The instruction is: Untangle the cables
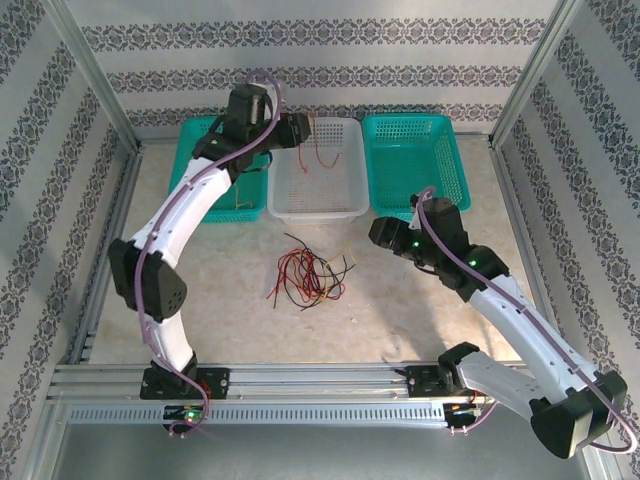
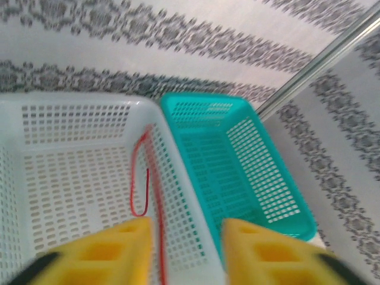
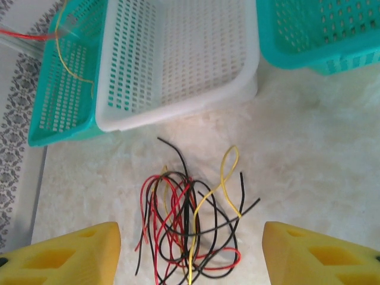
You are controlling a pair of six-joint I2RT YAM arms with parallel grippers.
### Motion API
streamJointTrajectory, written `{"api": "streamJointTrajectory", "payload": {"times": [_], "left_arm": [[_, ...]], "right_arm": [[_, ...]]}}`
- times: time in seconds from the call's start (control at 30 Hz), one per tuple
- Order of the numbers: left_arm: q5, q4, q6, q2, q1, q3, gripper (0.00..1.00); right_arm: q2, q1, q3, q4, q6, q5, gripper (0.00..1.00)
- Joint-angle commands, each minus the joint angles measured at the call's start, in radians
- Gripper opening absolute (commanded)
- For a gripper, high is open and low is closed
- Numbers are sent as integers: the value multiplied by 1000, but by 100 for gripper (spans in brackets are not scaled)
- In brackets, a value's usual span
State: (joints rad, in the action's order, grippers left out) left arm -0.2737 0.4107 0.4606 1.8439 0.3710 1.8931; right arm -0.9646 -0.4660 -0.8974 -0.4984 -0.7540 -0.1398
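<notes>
Tangled cables (image 1: 305,278) are lying on the table (image 1: 420,310) just in front of the white basket (image 1: 318,212). The right gripper (image 3: 190,234) is hanging above them, fingers spread and empty. The left gripper (image 2: 187,231) is hovering unclenched over the white basket, into which a red cable (image 2: 138,178) is falling. A teal basket (image 1: 410,120) is sitting beside it.

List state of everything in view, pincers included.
Cable pile, tangled on table.
Red cable, falling into white basket.
Yellow cable, in left teal basket.
Right teal basket, empty.
Left pincer, open over white basket.
Right pincer, open above pile.
</notes>
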Motion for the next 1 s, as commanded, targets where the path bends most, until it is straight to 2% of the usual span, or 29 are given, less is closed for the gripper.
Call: {"api": "streamJointTrajectory", "payload": {"times": [0.0,0.13,0.33,0.5,0.67,0.73,0.77,0.8,0.9,0.97], "left_arm": [[26,-39,28,18,-9,10,62],[63,-103,40,-66,-10,-144,70],[37,-99,51,-267,-10,-345,68],[-54,-123,102,-495,-9,-600,59],[-124,-107,118,-683,-7,-822,58],[-116,-85,116,-735,-7,-890,58],[-110,-79,121,-756,-6,-923,58],[-109,-78,130,-769,-7,-953,59],[-134,-109,169,-773,1,-1020,58],[-140,-144,194,-764,16,-1043,58]], "right_arm": [[-12,-56,8,-1,-8,6,65],[-111,-149,-48,-43,36,73,65],[-304,-226,-164,-107,80,157,61],[-434,-213,-212,-146,97,204,58],[-535,-195,-224,-145,123,210,55],[-563,-183,-224,-126,136,183,37],[-574,-181,-225,-120,142,178,31],[-587,-181,-230,-116,149,185,30],[-626,-178,-238,-121,163,204,30],[-648,-176,-236,-125,169,216,37]]}}
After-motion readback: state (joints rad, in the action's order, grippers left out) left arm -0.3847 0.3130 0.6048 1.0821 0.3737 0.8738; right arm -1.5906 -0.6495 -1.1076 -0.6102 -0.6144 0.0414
